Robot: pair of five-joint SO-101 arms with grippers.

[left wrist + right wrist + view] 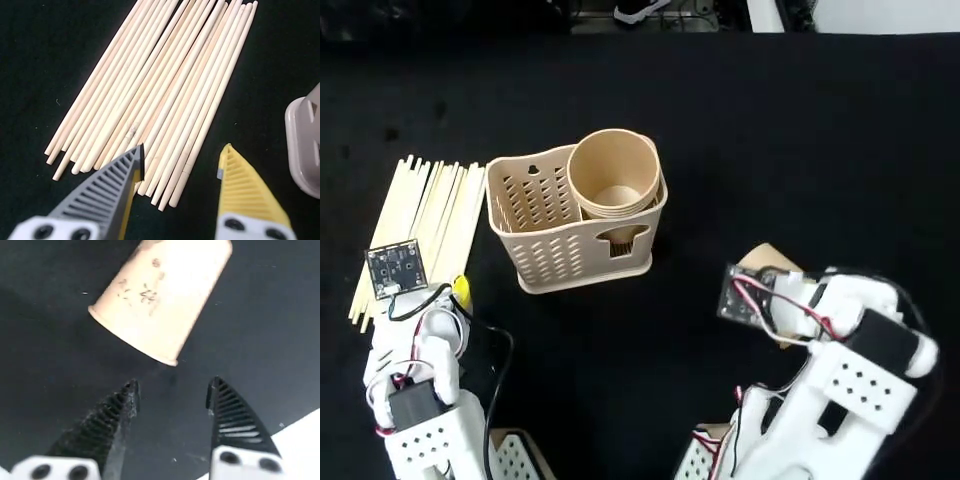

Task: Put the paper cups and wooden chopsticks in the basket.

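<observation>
— Entry one, left edge of the high view?
— A bundle of wooden chopsticks, flat on the table in the left-centre of the frame, just beside the basket. None are inside it, so that step is not yet done. My left gripper hovers over their near ends, fingers spread wide and holding nothing.

— Entry two, centre?
— The basket, upright, centre-left of the frame. Its right compartment holds nested paper cups, mouths up. I judge that share of the job done. No chopsticks stand in the left compartment.

— Entry three, right side?
— One more paper cup, on its side on the table, lower right of the high view. It is partly hidden under my right arm and well apart from the basket. My right gripper sits near its closer end, fingers well parted, touching nothing.

— Balance?
— Cups: a stack in, one out. Chopsticks: all out. I judge the job about half done, with the lone cup and the whole bundle left.
</observation>
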